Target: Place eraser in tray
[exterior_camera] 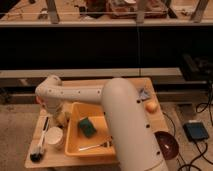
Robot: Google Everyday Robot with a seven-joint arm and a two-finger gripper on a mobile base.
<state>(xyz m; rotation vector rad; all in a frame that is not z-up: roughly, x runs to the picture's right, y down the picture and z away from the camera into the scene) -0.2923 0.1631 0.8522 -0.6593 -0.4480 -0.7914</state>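
The yellow-orange tray [75,116] sits on the wooden table with a flat green sponge [88,127] and a thin utensil [95,146] inside it. My white arm reaches from the lower right, bends at the far left and points down. The gripper [61,115] hangs at the tray's left outer wall, low over the table. A pale tan lump, apparently the eraser [63,118], shows at the gripper's tip beside the tray's left rim. I cannot tell whether it is held or resting on the table.
A white cup [54,136] and a white-handled, black-headed brush [39,146] lie left of the tray. An orange-red bowl [39,100] peeks out behind the arm. An orange ball [151,106] and a grey-blue item [145,93] sit at the table's right. A dark bowl [167,144] and blue pedal [195,131] are further right.
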